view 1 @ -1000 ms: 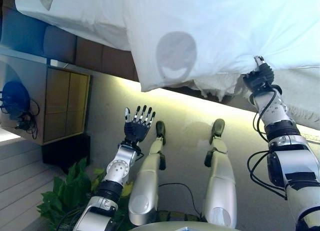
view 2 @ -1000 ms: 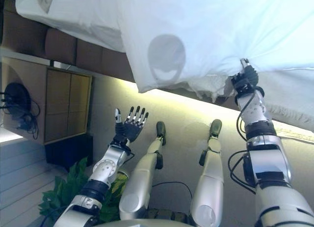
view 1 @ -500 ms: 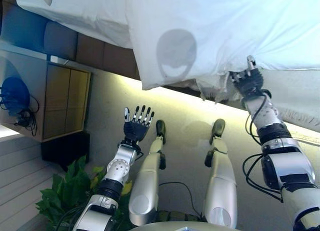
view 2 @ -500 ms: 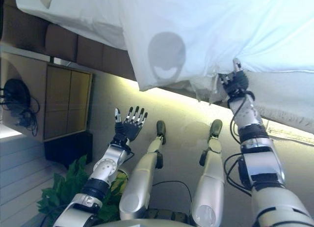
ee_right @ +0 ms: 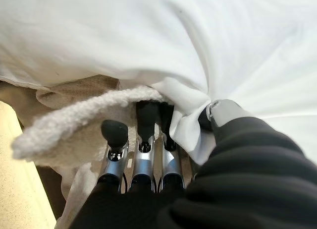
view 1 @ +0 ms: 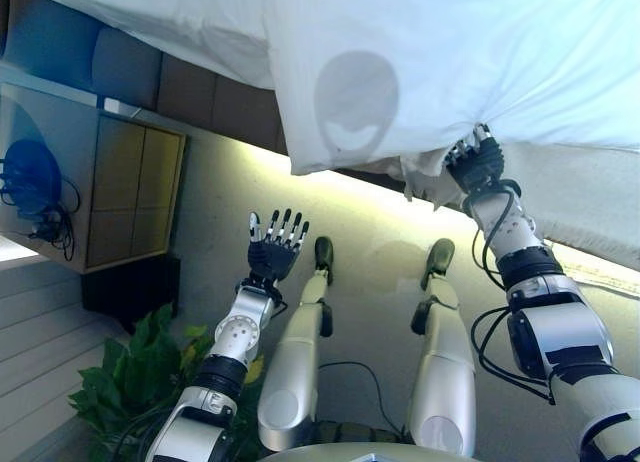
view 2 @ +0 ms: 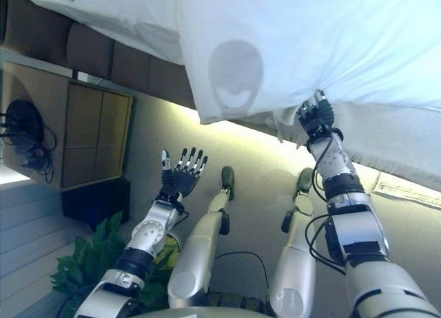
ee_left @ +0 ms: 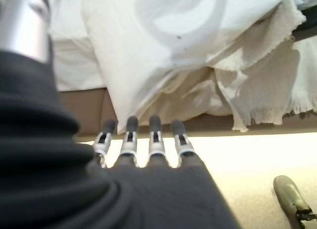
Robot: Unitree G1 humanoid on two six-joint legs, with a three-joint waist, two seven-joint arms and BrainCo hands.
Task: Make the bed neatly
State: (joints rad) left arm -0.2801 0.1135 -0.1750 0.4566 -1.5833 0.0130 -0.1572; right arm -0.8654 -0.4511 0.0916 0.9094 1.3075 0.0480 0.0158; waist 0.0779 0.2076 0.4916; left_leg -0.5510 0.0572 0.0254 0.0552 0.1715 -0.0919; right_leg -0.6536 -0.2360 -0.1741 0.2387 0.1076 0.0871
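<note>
A white duvet [view 1: 450,52] with a grey round print covers the bed and hangs over its near edge. My right hand [view 1: 476,164] is raised at that edge, with a fold of the white cloth [ee_right: 185,125] pinched between its thumb and fingers. A beige fringed blanket [ee_right: 74,125] pokes out from under the duvet right beside this hand. My left hand [view 1: 275,247] hovers over the floor below the bed, fingers straight and spread, touching nothing. In the left wrist view the duvet corner [ee_left: 148,65] and the blanket [ee_left: 262,85] hang ahead of its fingers [ee_left: 153,140].
A brown padded headboard [view 1: 190,92] runs along the left of the bed. A wooden cabinet [view 1: 125,197] stands beside it, with a black object and cables [view 1: 30,197] further left. A green plant [view 1: 125,382] sits by my left arm. A paper [view 2: 406,191] lies on the floor at right.
My right hand has moved left along the duvet's edge, staying at the cloth. The left hand has kept still. The whole view has shifted slightly.
</note>
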